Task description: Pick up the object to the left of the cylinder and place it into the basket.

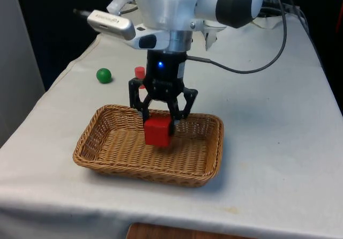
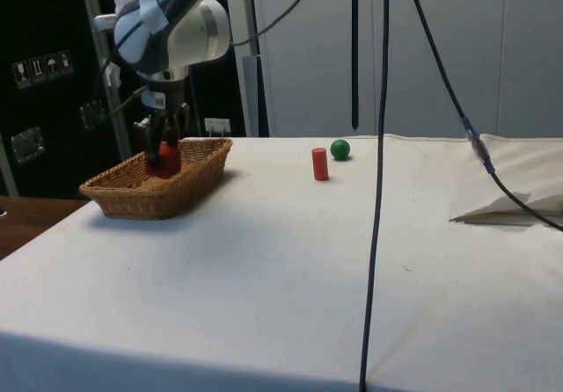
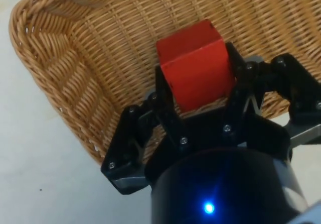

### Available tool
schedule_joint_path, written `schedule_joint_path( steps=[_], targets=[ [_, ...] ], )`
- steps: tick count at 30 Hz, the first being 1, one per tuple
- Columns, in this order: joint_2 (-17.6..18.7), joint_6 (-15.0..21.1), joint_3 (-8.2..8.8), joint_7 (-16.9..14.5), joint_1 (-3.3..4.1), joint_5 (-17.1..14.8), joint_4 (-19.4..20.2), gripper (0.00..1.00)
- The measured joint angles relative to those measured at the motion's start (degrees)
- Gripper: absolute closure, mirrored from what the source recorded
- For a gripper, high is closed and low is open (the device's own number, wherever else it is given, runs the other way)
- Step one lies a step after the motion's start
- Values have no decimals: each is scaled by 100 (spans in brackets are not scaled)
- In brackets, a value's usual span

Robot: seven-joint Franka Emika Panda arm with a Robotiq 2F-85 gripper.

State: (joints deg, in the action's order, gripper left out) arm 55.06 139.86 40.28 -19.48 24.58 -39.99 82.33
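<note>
1. The red cube (image 1: 157, 131) is clamped between the jaws of the gripper (image 1: 159, 118), which are closed against two opposite faces of it.
2. The cube is held inside the wicker basket (image 1: 209, 163), close to its woven floor; contact with the floor cannot be judged.
3. The basket is set near the worktop's front edge.
4. A red cylinder (image 2: 319, 164) is stood upright further back on the worktop (image 1: 273, 132), well apart from the basket.
5. A green ball (image 2: 339, 149) is seen just beside the cylinder, towards the worktop's edge.
</note>
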Motion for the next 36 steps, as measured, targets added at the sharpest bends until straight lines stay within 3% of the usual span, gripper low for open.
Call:
schedule_joint_path(
  steps=[8, 12, 14, 17, 18, 30, 36],
  targets=[
    [166, -52, 6, -92, -6, -258, -86, 96],
    [218, -46, 17, -86, -11, -264, -132, 61],
    [223, -46, 17, -92, -11, -264, -132, 36],
    [223, -46, 17, -92, -11, -264, -132, 6],
    [223, -40, 17, -92, -11, -264, -132, 1],
    [223, -40, 63, -92, 6, -264, -149, 0],
    [-23, -281, 286, -97, 155, -258, -40, 0]
  ],
)
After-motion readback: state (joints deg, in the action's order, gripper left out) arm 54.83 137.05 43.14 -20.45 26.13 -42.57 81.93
